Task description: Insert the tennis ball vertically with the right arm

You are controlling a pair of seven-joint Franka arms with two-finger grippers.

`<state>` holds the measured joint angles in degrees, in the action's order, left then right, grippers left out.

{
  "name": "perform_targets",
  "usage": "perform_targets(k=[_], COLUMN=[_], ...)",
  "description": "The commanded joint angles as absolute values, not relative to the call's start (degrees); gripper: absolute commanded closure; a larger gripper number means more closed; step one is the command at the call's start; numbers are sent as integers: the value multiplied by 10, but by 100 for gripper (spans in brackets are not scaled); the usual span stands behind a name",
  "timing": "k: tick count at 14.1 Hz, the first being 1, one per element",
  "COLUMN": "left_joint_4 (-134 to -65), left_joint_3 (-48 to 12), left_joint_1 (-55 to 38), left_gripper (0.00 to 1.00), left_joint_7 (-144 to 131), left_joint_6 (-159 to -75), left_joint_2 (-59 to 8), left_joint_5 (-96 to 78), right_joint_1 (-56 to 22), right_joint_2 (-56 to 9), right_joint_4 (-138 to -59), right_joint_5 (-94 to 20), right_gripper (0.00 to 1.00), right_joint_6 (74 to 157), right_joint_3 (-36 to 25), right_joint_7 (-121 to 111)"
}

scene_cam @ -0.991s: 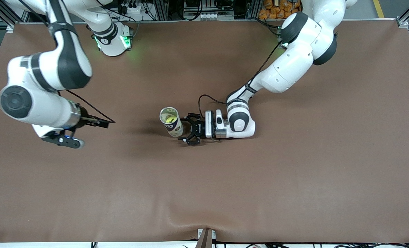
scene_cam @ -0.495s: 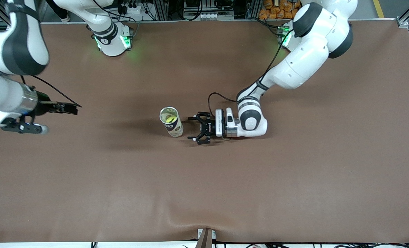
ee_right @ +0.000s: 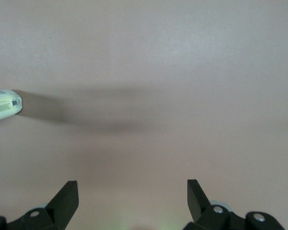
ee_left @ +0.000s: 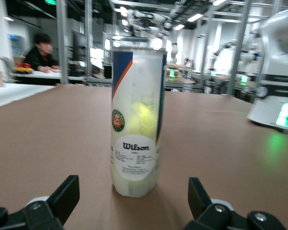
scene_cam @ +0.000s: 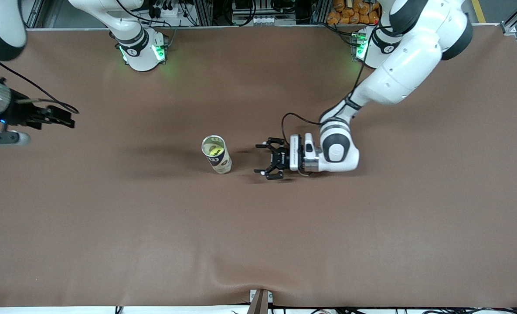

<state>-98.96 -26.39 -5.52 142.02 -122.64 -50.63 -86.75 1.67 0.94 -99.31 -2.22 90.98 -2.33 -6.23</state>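
Observation:
A clear tennis-ball tube [scene_cam: 217, 156] stands upright mid-table with its top open. A yellow tennis ball [scene_cam: 215, 151] sits inside it. In the left wrist view the tube [ee_left: 137, 124] stands straight ahead, the ball [ee_left: 142, 118] showing through its wall. My left gripper [scene_cam: 267, 162] lies low beside the tube, toward the left arm's end, open and apart from it, nothing between its fingers [ee_left: 66, 195]. My right gripper [scene_cam: 69, 118] hangs open and empty above the right arm's end of the table. In its wrist view only the tube's base [ee_right: 5, 106] shows, at the picture's edge.
Both arm bases [scene_cam: 143, 52] [scene_cam: 368, 43] glow green along the edge farthest from the front camera. The brown mat [scene_cam: 258, 235] covers the whole table, with a slight ripple near its nearest edge.
The right arm has swung away from the tube toward its own end of the table. The left gripper has backed off from the tube, staying open.

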Motion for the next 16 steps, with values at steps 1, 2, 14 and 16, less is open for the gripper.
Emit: perform_targets(k=[1, 2, 14, 16], left_joint_4=[-1008, -991, -853, -836], left_joint_3=[-267, -267, -261, -257], left_joint_1=[21, 41, 125, 124], left_gripper=[0, 0, 0, 0], left_joint_7=[1304, 1273, 1023, 956], left_joint_6=[-1168, -1147, -1025, -1001], left_joint_2=[-461, -461, -470, -465], left_joint_5=[-726, -679, -410, -389], right_joint_1=[43, 42, 18, 18], right_joint_2=[19, 18, 21, 21], right_joint_4=[-952, -934, -860, -857], right_joint_5=[-31, -31, -29, -27], right_gripper=[0, 0, 0, 0], right_joint_6=[866, 847, 787, 788], right_joint_3=[-5, -5, -3, -3], right_joint_7=[-81, -77, 18, 18])
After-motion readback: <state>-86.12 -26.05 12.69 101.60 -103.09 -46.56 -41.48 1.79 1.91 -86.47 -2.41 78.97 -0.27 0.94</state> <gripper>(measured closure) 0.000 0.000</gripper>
